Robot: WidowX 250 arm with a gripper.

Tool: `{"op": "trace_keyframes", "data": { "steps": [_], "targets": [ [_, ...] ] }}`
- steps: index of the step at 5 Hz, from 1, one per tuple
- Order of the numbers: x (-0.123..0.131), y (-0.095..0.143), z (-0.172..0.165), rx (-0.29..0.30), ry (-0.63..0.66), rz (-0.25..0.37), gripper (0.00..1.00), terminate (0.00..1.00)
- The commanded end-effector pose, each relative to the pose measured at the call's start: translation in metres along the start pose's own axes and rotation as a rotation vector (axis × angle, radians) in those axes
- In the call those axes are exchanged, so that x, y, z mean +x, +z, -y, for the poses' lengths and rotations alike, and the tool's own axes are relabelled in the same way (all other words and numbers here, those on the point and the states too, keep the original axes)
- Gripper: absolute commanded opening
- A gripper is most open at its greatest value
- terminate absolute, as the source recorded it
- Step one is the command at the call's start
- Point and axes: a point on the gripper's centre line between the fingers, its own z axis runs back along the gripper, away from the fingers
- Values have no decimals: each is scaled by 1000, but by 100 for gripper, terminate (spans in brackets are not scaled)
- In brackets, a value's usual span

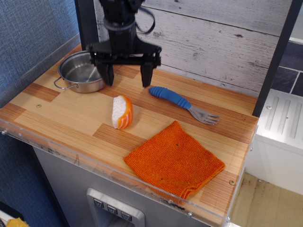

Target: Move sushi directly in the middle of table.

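Now my black claw (126, 75) hangs spread wide, holding nothing, above the small white-and-orange striped toy sushi (122, 112) lying free on the wood-plank worktop (61, 113).

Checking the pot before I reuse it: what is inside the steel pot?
The steel pot shows only bare shiny metal inside; nothing visible in it. Its right portion is hidden behind the open claw, so that part cannot be checked.
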Motion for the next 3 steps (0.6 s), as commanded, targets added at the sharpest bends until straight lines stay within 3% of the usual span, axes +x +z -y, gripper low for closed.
{"op": "trace_keyframes", "data": {
  "steps": [1,2,3],
  "targets": [
    [4,50,5,-16,-8,136,100,0],
    [4,50,5,-16,-8,136,100,0],
    [4,50,5,-16,-8,136,100,100]
  ]
}}
